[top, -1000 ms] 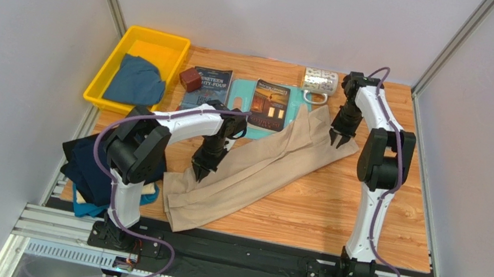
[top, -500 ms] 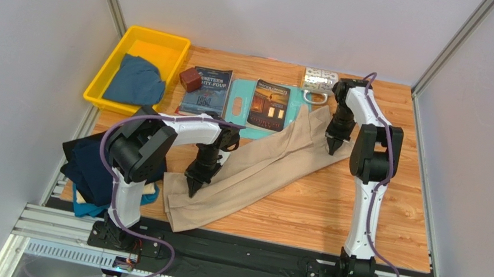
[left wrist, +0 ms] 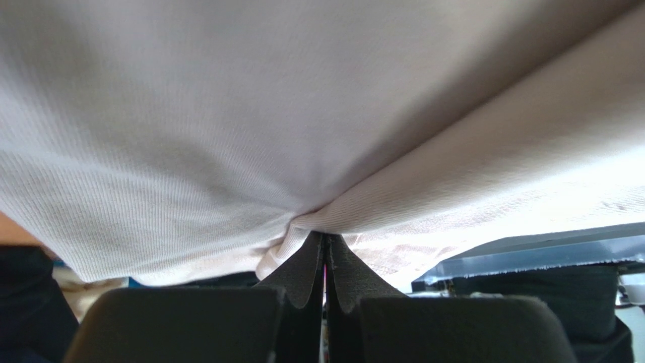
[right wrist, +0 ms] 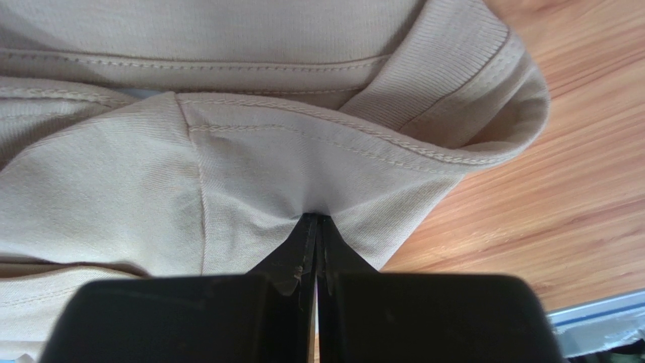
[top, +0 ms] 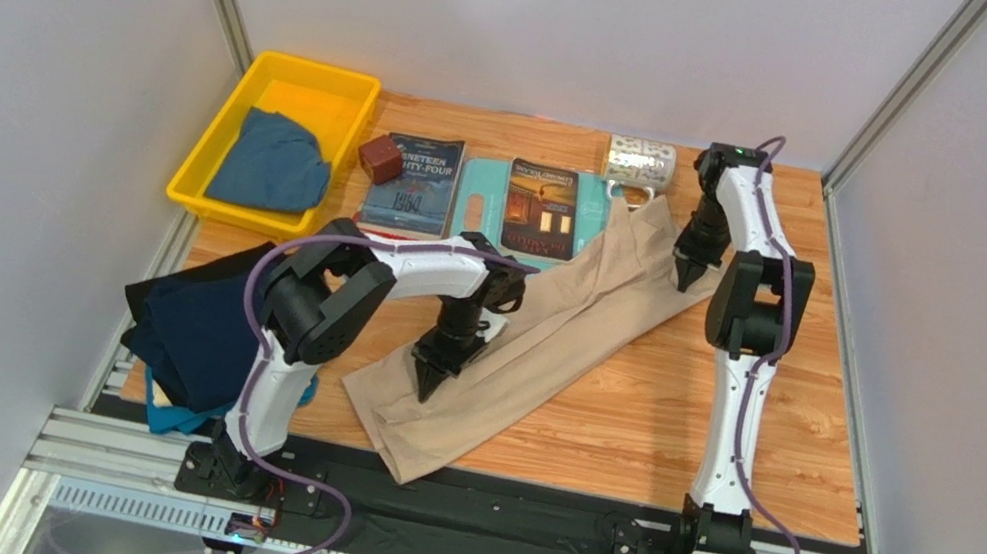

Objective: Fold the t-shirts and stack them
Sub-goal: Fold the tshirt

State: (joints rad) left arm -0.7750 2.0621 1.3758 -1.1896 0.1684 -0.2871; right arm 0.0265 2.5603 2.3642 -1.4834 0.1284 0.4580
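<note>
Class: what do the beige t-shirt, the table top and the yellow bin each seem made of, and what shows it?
The beige t-shirt: knitted cloth, matte; fine ribs, stitched hems. The table top: wood or wood-look laminate, smooth; grain lines. The yellow bin: probably plastic; uniform colour, moulded rim.

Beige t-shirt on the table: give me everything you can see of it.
The beige knit t-shirt is bunched lengthwise into a long creased band, lying diagonally on the wooden table from near-left to far-right. A stitched hem and ribbed edge show at the far end. The left gripper is shut on its near part, the right gripper on its far edge, each pinching a fold.
</note>
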